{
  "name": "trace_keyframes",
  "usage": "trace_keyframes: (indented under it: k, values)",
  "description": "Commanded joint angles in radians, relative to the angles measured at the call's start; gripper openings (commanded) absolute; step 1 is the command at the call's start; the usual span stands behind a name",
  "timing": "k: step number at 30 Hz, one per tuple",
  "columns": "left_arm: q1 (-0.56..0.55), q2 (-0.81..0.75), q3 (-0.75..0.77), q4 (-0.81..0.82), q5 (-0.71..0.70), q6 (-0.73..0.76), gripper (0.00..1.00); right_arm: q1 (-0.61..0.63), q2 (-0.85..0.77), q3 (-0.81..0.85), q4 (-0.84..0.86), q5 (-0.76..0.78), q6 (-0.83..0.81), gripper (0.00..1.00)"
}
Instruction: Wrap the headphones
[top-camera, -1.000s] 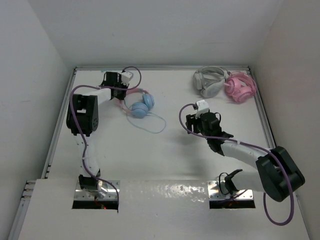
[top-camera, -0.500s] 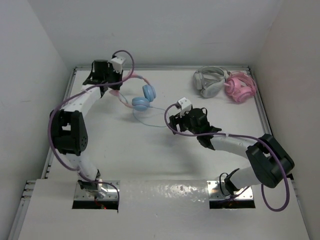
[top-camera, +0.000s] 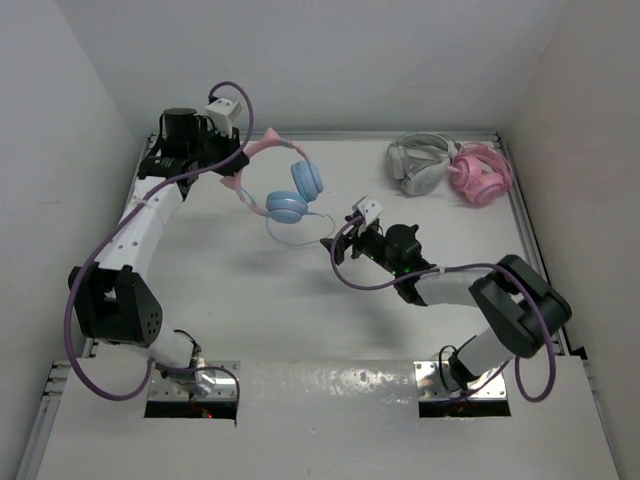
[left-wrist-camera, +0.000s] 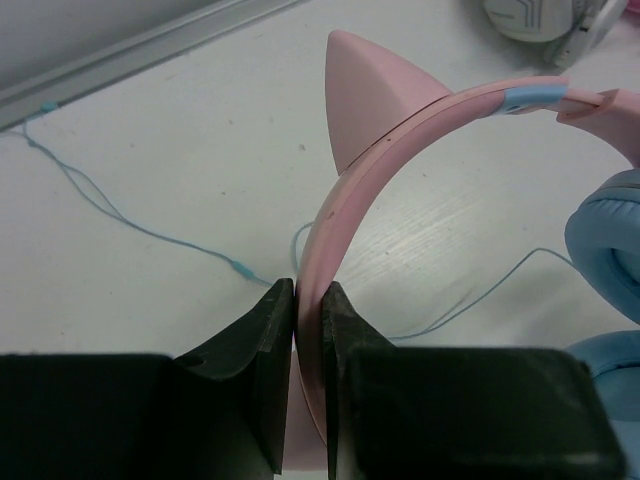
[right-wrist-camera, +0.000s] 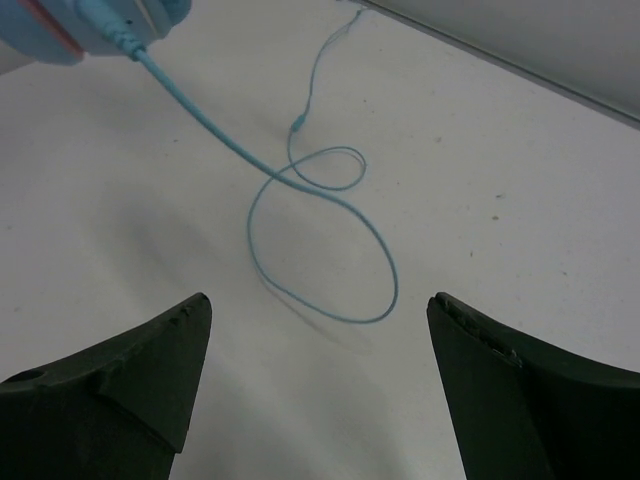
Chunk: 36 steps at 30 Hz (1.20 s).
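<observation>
The headphones (top-camera: 296, 192) have light blue ear cups and a pink headband (left-wrist-camera: 400, 150) with ear-like bumps. They hang above the table at the back left, and my left gripper (left-wrist-camera: 308, 300) is shut on the headband; from above, the left gripper (top-camera: 232, 168) is at the headband's left end. The thin blue cable (right-wrist-camera: 330, 240) trails from a cup and loops on the table. My right gripper (right-wrist-camera: 318, 310) stands open just short of that loop, nothing between its fingers. From above, the right gripper (top-camera: 345, 232) sits right of the cable (top-camera: 290, 238).
Grey-white headphones (top-camera: 418, 163) and all-pink headphones (top-camera: 480, 174) lie together at the back right corner. White walls close the table on three sides, with a metal rail (top-camera: 330, 135) along the back edge.
My left arm has lifted the headphones up and towards the back, drawing the cable along. My right gripper has moved left towards the cable loop and opened wider.
</observation>
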Motion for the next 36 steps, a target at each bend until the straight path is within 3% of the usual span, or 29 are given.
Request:
trace_keyframes:
  k: [1,5,8,9,12,13,19,20,22,25,28,31,36]
  values:
    - [0.007,-0.062,0.036,-0.02,0.077,-0.066,0.0,0.003,0.102,0.026,0.275,-0.036,0.035,0.87]
    - [0.007,-0.081,0.027,-0.045,0.115,-0.077,0.0,0.003,0.243,0.056,0.441,0.09,0.064,0.84]
    - [0.007,-0.093,0.017,-0.059,0.109,-0.072,0.0,0.003,0.332,0.075,0.558,0.118,0.063,0.46]
    - [0.012,-0.095,0.01,-0.063,0.111,-0.071,0.0,0.003,0.366,0.079,0.591,0.118,0.064,0.26]
    - [0.022,-0.096,-0.009,-0.059,0.132,-0.078,0.0,0.003,0.381,0.086,0.612,0.118,0.067,0.02]
    - [0.025,-0.099,-0.015,-0.057,0.134,-0.077,0.0,0.003,0.374,0.066,0.612,0.119,0.063,0.0]
    - [0.027,-0.088,-0.091,-0.005,0.077,-0.061,0.0,0.001,0.202,-0.049,0.567,0.147,0.011,0.0]
    - [0.028,-0.088,-0.104,0.005,0.082,-0.066,0.0,0.001,0.181,-0.056,0.508,0.127,0.0,0.07]
    - [0.029,-0.09,-0.104,0.012,0.099,-0.077,0.0,0.001,0.128,-0.065,0.443,0.069,-0.026,0.42]
    - [0.029,-0.093,-0.092,0.013,0.096,-0.084,0.0,0.001,0.055,-0.088,0.362,0.012,-0.043,0.6]
    - [0.024,-0.093,-0.092,0.025,0.003,-0.055,0.0,0.001,-0.04,-0.047,0.218,-0.017,-0.029,0.64]
    - [0.018,-0.096,-0.143,0.085,-0.145,-0.023,0.0,0.004,-0.168,0.14,-0.29,0.033,0.0,0.65]
    - [-0.008,-0.095,-0.2,0.196,-0.263,0.002,0.0,0.026,-0.166,0.366,-0.482,0.101,0.095,0.73]
